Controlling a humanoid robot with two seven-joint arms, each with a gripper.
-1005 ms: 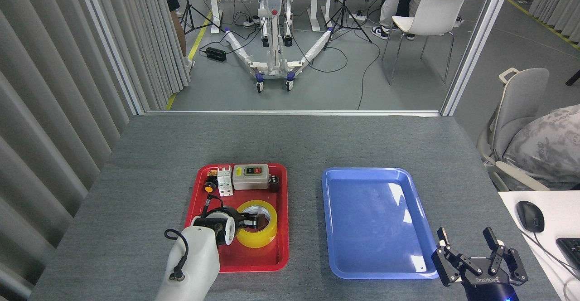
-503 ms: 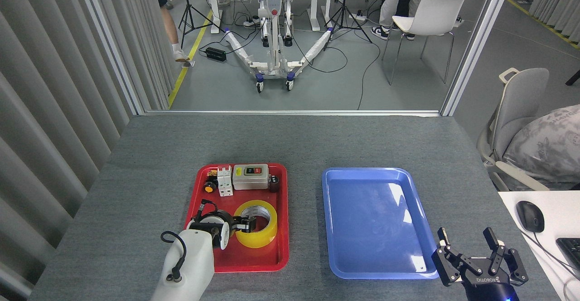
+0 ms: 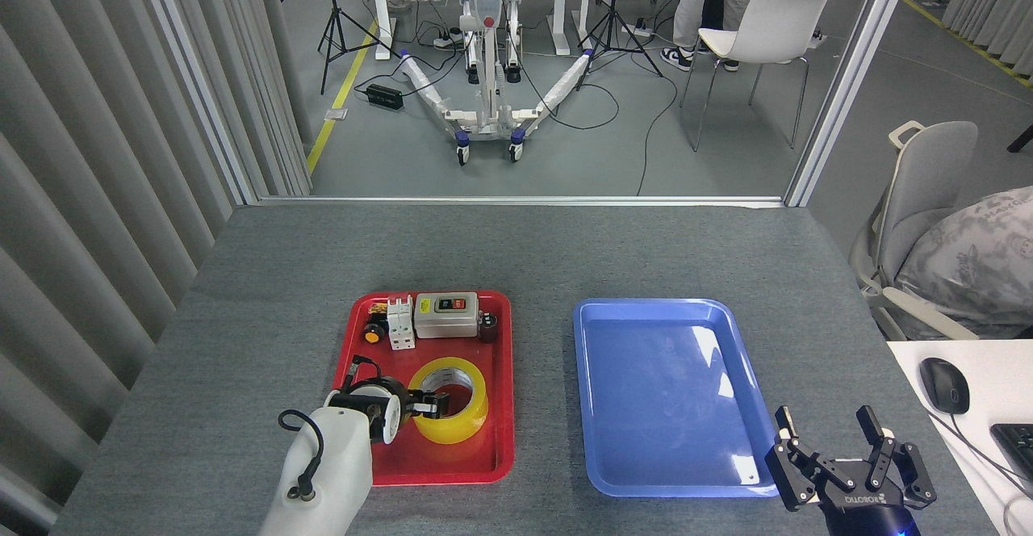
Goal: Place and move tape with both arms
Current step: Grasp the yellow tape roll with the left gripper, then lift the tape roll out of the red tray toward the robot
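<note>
Head view looks down on a grey table (image 3: 516, 253) with two trays side by side. At the far left hangs a grey ribbed curtain (image 3: 97, 157). Next comes the left arm (image 3: 323, 475), a white-grey shell with a black cable looped on it, rising from the bottom edge over the near left corner of the red tray (image 3: 504, 407). Its left gripper (image 3: 432, 405) reaches to the right into the tape (image 3: 449, 399): one dark finger sits inside the core against the near left wall (the other is hidden by the wrist and the roll), so I cannot tell whether it is clamped on the wall or loose. The tape lies flat in the near half of the red tray, hole upward. Behind it, along the tray's far edge, stand a black-and-orange knob (image 3: 372, 332), a white breaker (image 3: 399, 323), a grey switch box (image 3: 447, 314) and a small dark cylinder (image 3: 487, 328). To the right, apart from the red tray, lies the blue tray (image 3: 593, 407). Just off its near right corner the right gripper (image 3: 833, 439) points level toward the far side, fingers spread wide around nothing. Farther right, a black mouse (image 3: 944, 384) rests on a white desk (image 3: 980, 459).
</note>
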